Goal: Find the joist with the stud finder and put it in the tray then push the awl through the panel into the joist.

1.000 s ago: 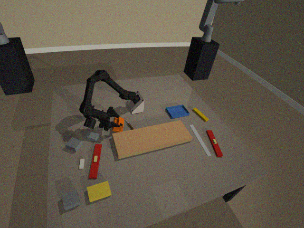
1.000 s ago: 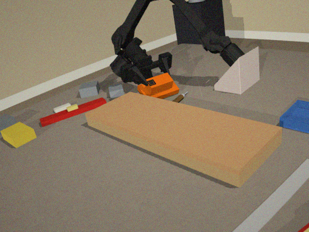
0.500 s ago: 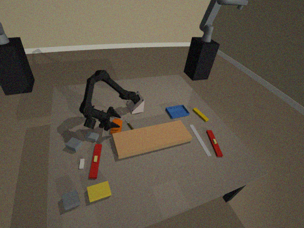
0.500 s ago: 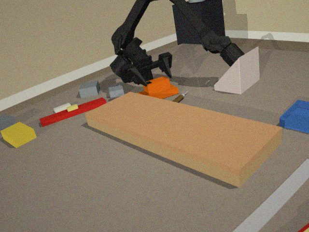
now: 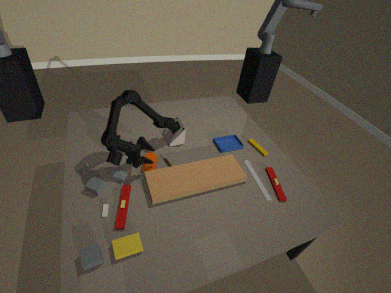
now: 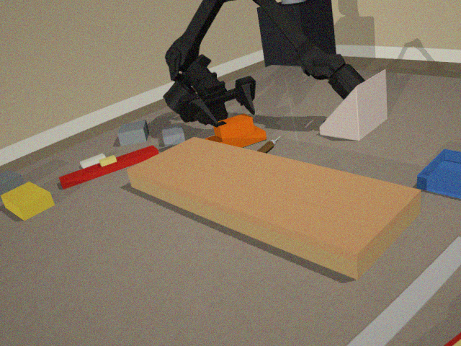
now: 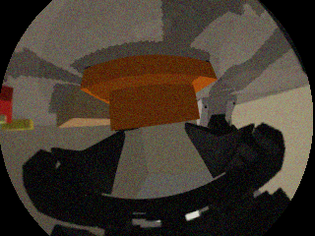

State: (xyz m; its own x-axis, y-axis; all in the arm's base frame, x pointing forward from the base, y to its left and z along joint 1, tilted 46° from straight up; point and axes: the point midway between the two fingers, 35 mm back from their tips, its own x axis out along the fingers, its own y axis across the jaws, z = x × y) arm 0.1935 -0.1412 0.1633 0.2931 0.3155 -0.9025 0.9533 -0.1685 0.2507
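The orange stud finder [image 5: 151, 160] [image 6: 238, 130] [image 7: 154, 105] rests on the table beyond the panel's left end. My gripper [image 5: 153, 155] [image 6: 238, 118] [image 7: 155, 129] is open and empty, its fingertips low and close to the stud finder's raised part. Whether they touch it is hard to tell. The awl [image 5: 167, 161] [image 6: 266, 147] lies between the stud finder and the panel's back edge, its brown handle toward the panel. The light wooden floor panel [image 5: 195, 179] [image 6: 275, 186] lies flat, with no hole visible. The blue tray [image 5: 228, 144] [image 6: 443, 188] is empty, behind the panel's right end.
A red level [image 5: 123, 214] [image 6: 81, 174], grey blocks [image 5: 95, 185] [image 6: 133, 132] and a yellow block [image 5: 127, 246] [image 6: 27, 201] lie left. A pale strip [image 5: 258, 180] [image 6: 413, 298], another red level [image 5: 273, 177] and a yellow bar [image 5: 258, 147] lie right. A pale wedge [image 5: 179, 138] [image 6: 357, 112] stands behind.
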